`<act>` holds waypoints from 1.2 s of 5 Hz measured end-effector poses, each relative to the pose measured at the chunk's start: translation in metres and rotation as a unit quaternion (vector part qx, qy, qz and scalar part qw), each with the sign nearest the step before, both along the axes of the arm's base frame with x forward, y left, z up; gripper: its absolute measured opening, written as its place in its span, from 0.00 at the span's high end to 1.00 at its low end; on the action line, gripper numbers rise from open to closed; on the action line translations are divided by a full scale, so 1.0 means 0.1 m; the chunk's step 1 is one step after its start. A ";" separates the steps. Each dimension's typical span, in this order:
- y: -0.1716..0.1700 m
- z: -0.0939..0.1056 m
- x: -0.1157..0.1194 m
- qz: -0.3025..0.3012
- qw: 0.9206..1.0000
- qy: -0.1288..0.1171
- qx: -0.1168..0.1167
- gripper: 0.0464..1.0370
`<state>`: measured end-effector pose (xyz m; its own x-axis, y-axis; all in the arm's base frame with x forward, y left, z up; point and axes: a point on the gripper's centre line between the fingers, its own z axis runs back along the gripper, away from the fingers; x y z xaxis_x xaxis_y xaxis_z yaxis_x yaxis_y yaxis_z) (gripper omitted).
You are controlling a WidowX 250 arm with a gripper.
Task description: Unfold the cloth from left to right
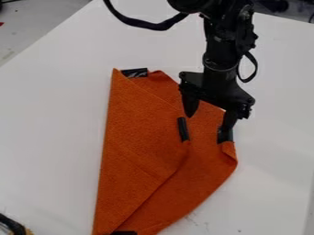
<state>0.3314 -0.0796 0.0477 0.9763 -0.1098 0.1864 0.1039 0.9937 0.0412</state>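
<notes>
Orange cloth with black-taped corners, partly folded, flat on white table

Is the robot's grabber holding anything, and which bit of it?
Nothing is held: the black gripper is wide open, its fingers spread apart over the orange cloth.

A: Surface?
B: White table, smooth top. Few thin dark marks near the cloth's lower right side.
A: What's on it?
B: Orange cloth, flat on the table, partly folded. Left-hand layer overlaps the right-hand one, loose edge slanting down to lower left.
A: Tape?
B: Black strips on the cloth: top, mid, by the loose edge, right corner. Cloth edge curls just below the right one.
A: Lower left?
B: Dark thing, cut off by view edge. Can't identify.
</notes>
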 end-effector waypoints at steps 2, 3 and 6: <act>0.10 -0.22 -0.10 0.016 1.000 0.022 0.002 0.04; 0.21 -0.28 -0.09 0.029 0.999 0.013 -0.004 0.04; 0.34 -0.38 -0.06 0.043 0.999 0.014 -0.016 0.38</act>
